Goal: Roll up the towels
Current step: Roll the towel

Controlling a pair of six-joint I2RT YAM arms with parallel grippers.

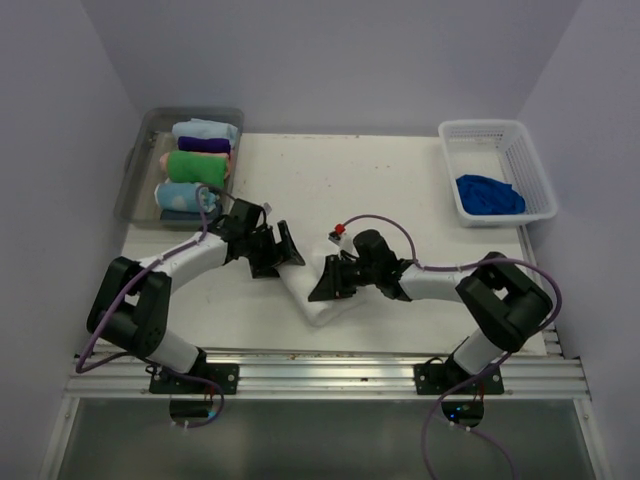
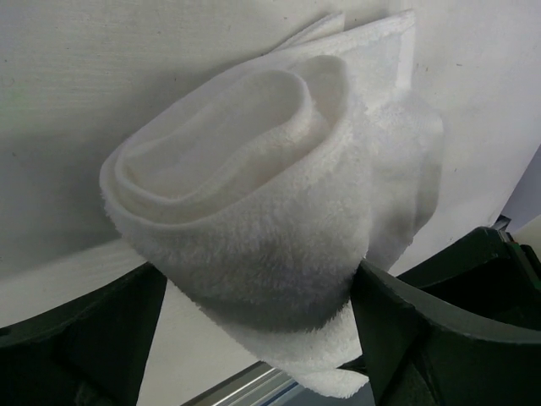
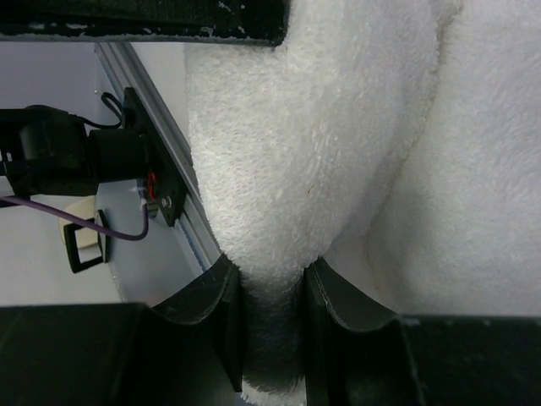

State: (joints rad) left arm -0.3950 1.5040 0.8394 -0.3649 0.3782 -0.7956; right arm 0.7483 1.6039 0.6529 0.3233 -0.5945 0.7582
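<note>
Resting near the front edge of the desk (image 1: 400, 200), the white towel (image 1: 325, 305) lies rolled between the spread jaws of the left end effector (image 1: 280, 258); the right end effector (image 1: 327, 284) clamps one fold.

I read no legible text, label, brand, number or sign in any of my three views.

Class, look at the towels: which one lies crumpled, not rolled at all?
The royal blue towel in the white basket. The towels in the clear bin are rolled, and the white towel is partly coiled.
</note>
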